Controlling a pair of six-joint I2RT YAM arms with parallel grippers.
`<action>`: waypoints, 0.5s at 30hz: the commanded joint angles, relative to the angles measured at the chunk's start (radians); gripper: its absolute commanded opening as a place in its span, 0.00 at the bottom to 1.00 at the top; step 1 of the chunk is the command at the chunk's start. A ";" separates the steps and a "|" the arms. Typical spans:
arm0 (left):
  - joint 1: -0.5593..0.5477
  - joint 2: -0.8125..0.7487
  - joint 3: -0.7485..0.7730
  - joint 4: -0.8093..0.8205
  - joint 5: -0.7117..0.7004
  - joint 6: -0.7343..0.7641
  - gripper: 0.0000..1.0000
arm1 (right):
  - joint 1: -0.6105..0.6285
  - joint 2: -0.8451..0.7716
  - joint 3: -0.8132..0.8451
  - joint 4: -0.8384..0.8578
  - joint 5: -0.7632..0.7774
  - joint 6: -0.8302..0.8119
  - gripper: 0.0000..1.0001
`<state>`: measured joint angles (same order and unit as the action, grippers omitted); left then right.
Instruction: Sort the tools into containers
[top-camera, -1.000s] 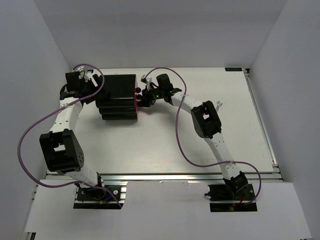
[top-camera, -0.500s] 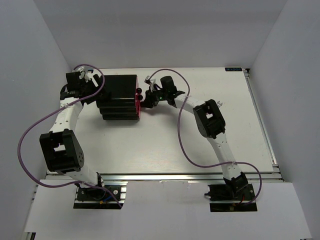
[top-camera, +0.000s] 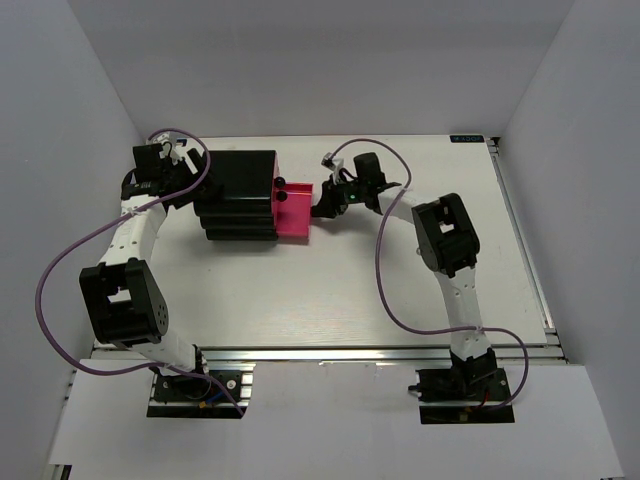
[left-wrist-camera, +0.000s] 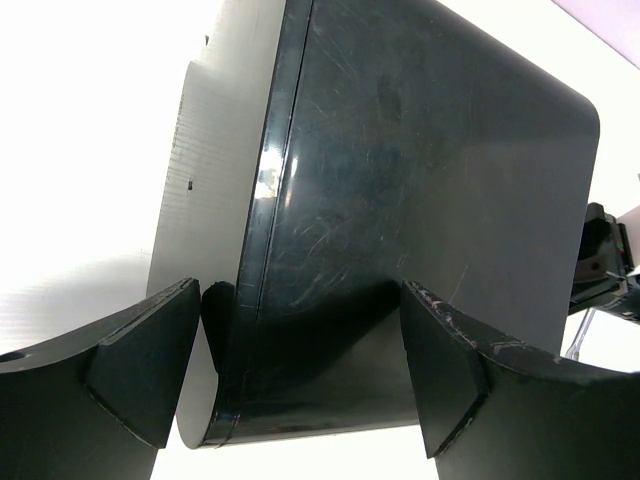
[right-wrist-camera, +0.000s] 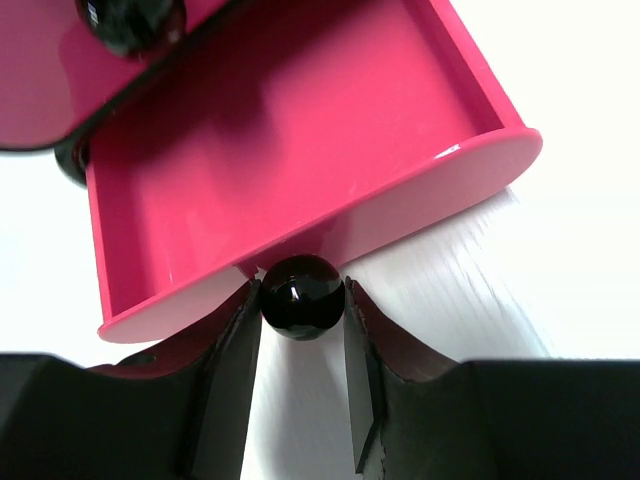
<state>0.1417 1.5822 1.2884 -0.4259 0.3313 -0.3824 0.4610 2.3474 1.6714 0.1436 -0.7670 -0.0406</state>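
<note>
The right gripper (right-wrist-camera: 300, 310) is clamped on the knob (right-wrist-camera: 301, 294) of a drawer (right-wrist-camera: 300, 130), which stands drawn out of the cabinet (left-wrist-camera: 420, 180) and is bare inside (the end of a wrench can be made out on the table beside the right arm). The left gripper (left-wrist-camera: 300, 370) is spread wide astride the cabinet's rear. Should the drawer be pulled beyond this point, it may be drawn clear of the cabinet and tipped, or the round, glossy knob may be lost from the fingers.
</note>
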 joint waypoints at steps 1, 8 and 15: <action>-0.002 -0.024 -0.014 -0.053 -0.006 0.008 0.89 | -0.033 -0.094 -0.024 -0.010 -0.031 -0.042 0.30; 0.022 -0.034 0.021 -0.066 -0.023 0.011 0.90 | -0.059 -0.129 -0.055 -0.038 -0.061 -0.090 0.39; 0.029 -0.074 0.116 -0.100 -0.086 -0.001 0.91 | -0.087 -0.191 -0.003 -0.137 -0.087 -0.151 0.66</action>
<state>0.1623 1.5757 1.3342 -0.4950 0.2928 -0.3828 0.3973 2.2623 1.6199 0.0444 -0.8185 -0.1356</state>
